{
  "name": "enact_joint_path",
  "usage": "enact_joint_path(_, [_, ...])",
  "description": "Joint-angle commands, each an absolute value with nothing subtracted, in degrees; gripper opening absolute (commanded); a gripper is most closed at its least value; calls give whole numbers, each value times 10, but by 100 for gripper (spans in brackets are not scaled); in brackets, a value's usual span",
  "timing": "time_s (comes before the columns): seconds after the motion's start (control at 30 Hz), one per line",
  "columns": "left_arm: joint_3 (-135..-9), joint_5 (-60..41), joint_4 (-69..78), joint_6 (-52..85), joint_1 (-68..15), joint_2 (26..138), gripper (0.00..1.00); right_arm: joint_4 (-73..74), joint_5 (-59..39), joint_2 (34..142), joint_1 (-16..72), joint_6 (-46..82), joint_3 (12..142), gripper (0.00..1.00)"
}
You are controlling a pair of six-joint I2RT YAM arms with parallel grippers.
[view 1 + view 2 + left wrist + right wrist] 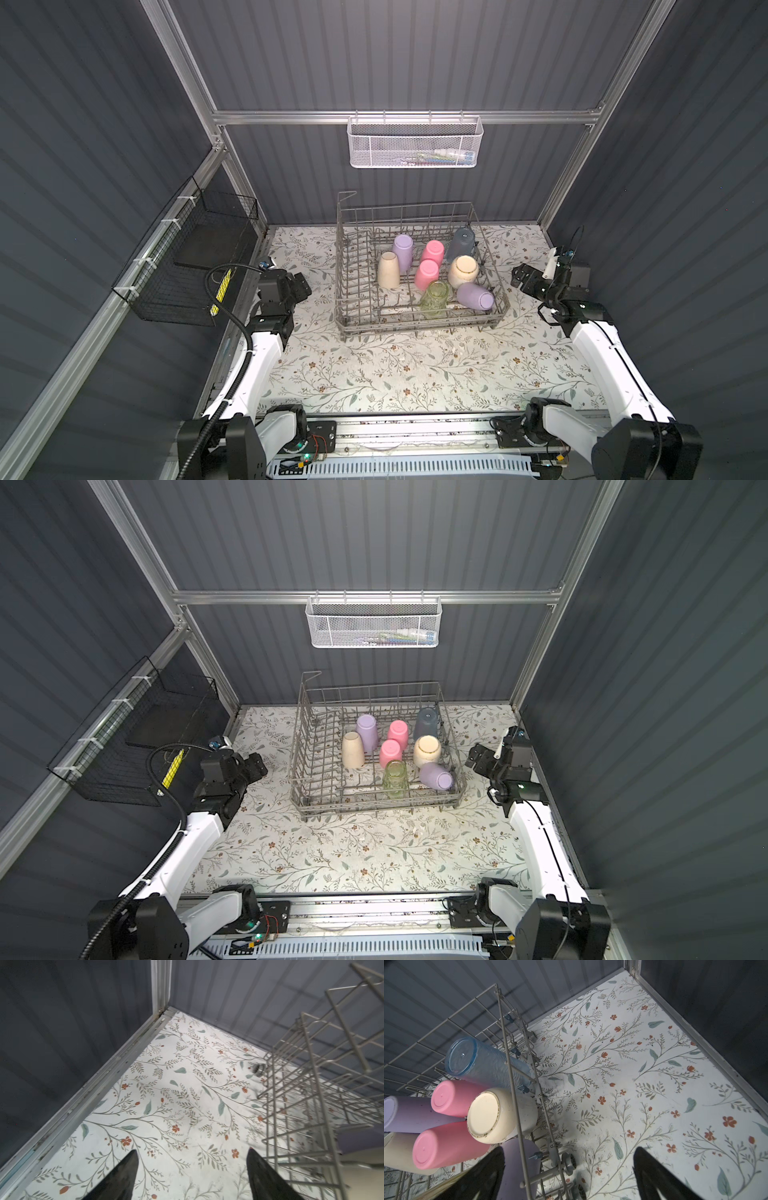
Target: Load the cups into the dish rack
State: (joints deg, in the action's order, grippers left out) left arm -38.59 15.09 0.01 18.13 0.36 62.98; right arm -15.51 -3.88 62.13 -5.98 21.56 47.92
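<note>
Floral tabletop (415, 374) spreads open before the dish rack (356, 274).

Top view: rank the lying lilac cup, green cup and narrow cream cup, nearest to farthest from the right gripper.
1. lying lilac cup: front right corner, closest to the right gripper.
2. green cup: front middle.
3. narrow cream cup: left side.

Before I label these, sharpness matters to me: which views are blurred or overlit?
Left wrist view: rack wires smeared, the mat sharper. Right wrist view: crisp, the blue cup well lit. Both top views: mat bright, walls dark, white arms nearly blown out.
</note>
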Motion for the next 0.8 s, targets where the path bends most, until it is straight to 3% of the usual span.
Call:
enact_joint_path(0.0, [-352,213,86,146,5,643,83,-105,-28,626,-62,218,459,96])
enact_joint_path(0.4, [-310,157,294,104,5,818,99,-17,17,630,-63,195,404,97])
enact_joint_path(0.77, [-301,150,364,82,4,904,100,110,22,686,-64,186,358,96])
